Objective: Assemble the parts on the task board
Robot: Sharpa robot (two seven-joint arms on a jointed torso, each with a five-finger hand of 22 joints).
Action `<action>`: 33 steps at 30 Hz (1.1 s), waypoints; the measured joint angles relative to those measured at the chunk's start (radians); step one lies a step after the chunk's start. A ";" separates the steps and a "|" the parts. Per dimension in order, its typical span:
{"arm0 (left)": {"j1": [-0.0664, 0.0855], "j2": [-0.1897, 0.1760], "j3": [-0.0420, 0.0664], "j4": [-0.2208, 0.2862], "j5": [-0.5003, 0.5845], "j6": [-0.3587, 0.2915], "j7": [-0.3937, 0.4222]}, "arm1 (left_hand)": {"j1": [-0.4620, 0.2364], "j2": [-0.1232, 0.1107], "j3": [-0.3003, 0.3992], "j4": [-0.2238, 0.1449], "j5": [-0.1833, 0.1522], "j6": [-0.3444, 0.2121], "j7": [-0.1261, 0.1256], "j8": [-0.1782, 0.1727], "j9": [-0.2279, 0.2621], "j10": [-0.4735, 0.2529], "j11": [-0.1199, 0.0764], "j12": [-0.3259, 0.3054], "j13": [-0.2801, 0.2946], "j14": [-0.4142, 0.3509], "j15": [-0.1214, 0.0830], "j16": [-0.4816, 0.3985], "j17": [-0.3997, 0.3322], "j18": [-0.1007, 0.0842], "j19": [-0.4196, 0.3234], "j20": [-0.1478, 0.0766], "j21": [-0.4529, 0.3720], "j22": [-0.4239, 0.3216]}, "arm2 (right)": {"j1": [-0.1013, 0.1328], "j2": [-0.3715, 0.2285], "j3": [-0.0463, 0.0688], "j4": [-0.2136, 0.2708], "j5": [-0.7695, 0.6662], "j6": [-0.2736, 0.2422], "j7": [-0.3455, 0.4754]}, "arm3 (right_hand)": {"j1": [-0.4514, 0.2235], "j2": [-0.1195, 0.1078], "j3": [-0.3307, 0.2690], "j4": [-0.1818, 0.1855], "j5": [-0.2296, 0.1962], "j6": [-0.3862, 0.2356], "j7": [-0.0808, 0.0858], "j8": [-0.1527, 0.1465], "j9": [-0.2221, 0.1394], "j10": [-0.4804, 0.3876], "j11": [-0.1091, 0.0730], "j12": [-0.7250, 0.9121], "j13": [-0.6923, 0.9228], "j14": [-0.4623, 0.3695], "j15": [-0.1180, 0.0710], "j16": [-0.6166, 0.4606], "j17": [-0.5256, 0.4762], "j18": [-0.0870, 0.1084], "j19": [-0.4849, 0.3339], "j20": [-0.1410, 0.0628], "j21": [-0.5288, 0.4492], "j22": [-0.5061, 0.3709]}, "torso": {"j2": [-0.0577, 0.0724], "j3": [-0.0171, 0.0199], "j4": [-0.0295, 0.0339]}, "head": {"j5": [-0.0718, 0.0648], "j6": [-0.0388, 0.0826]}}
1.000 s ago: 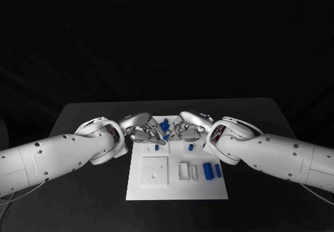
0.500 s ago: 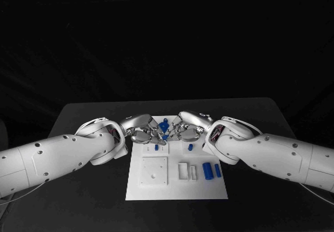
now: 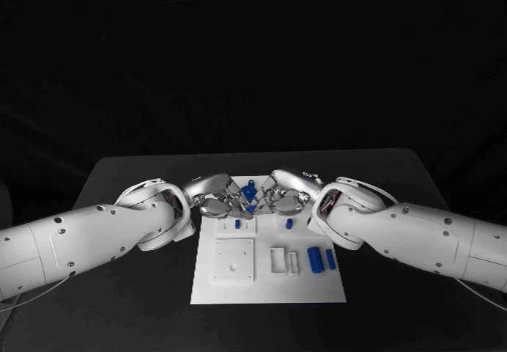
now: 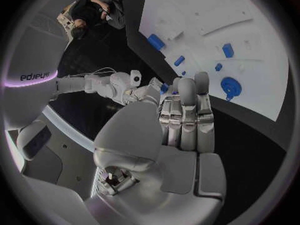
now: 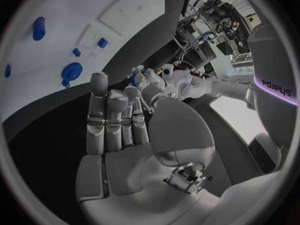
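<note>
1. While both hands meet over the far end of the task board [image 3: 264, 290], the left hand [image 3: 217, 199] and right hand [image 3: 283, 196] flank a blue part [image 3: 248, 192].
2. Whether either hand grips the part I cannot tell (fingers hide it).

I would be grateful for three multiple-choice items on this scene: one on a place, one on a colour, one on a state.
1. The left hand and the right hand meet:
A. over the board's near edge
B. over the far end of the task board
C. beside the board, over the table

2. The task board is:
A. blue
B. black
C. white

3. The two blue cylinders are:
A. lying side by side on the board
B. held in the hands
C. stacked on each other

Answers: B, the head view shows both hands at the far end; C, the board is white on the black table; A, they lie untouched on the board's right part.
</note>
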 measured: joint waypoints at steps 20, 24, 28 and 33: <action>-0.001 0.007 -0.001 -0.003 0.009 0.002 -0.008 | 0.031 0.049 0.041 -0.039 0.015 0.028 -0.007 -0.003 0.001 0.020 -0.005 -0.004 0.000 0.009 -0.009 0.013 0.007 0.000 0.007 -0.007 0.012 0.001 | 0.000 -0.001 0.000 0.000 0.000 0.004 -0.006 | -0.004 0.004 -0.003 -0.003 0.000 0.002 -0.002 -0.001 0.001 0.000 0.000 0.000 0.001 0.000 0.000 0.000 0.001 0.000 0.000 0.000 0.000 0.000 | 0.000 0.0005 -0.0002 | -0.004 -0.001; -0.001 0.008 -0.001 -0.004 0.011 0.001 -0.009 | 0.048 0.066 0.076 -0.071 -0.031 0.031 -0.008 -0.008 0.001 0.022 -0.007 -0.004 0.000 0.013 -0.009 0.015 0.009 -0.001 0.007 -0.007 0.020 0.001 | 0.001 -0.002 0.001 -0.001 0.000 0.005 -0.008 | -0.004 0.004 -0.004 -0.004 0.000 0.002 -0.002 -0.001 0.001 0.000 0.000 0.000 0.001 0.000 0.000 0.000 0.001 0.000 0.000 0.000 0.000 0.000 | 0.000 0.0005 -0.0002 | -0.005 -0.002; -0.002 0.009 -0.001 -0.004 0.015 0.000 -0.010 | 0.027 0.045 0.197 -0.084 -0.051 0.035 -0.006 -0.013 0.001 0.030 -0.005 -0.004 0.000 0.015 -0.010 0.019 0.012 -0.003 0.007 -0.007 0.039 0.001 | 0.001 -0.002 0.001 -0.001 0.000 0.006 -0.010 | -0.005 0.004 -0.004 -0.004 0.000 0.001 -0.002 -0.001 0.001 0.000 0.000 0.000 0.001 0.000 0.000 -0.004 0.001 0.000 0.000 0.000 0.000 0.000 | 0.000 0.0004 -0.0001 | -0.006 -0.002; -0.002 0.009 -0.002 -0.003 0.023 -0.002 -0.012 | -0.012 0.014 0.289 -0.088 -0.034 0.042 0.000 -0.008 0.008 0.047 -0.014 -0.004 0.000 0.022 -0.011 0.026 0.018 -0.008 0.003 -0.011 0.059 0.000 | 0.001 -0.001 0.001 -0.001 0.000 0.009 -0.011 | -0.007 0.001 -0.001 -0.007 0.005 0.001 -0.002 -0.001 0.001 0.000 0.000 -0.003 0.001 0.000 0.000 -0.008 -0.001 0.000 0.000 0.000 -0.004 0.000 | 0.000 0.0001 0.0000 | -0.006 -0.002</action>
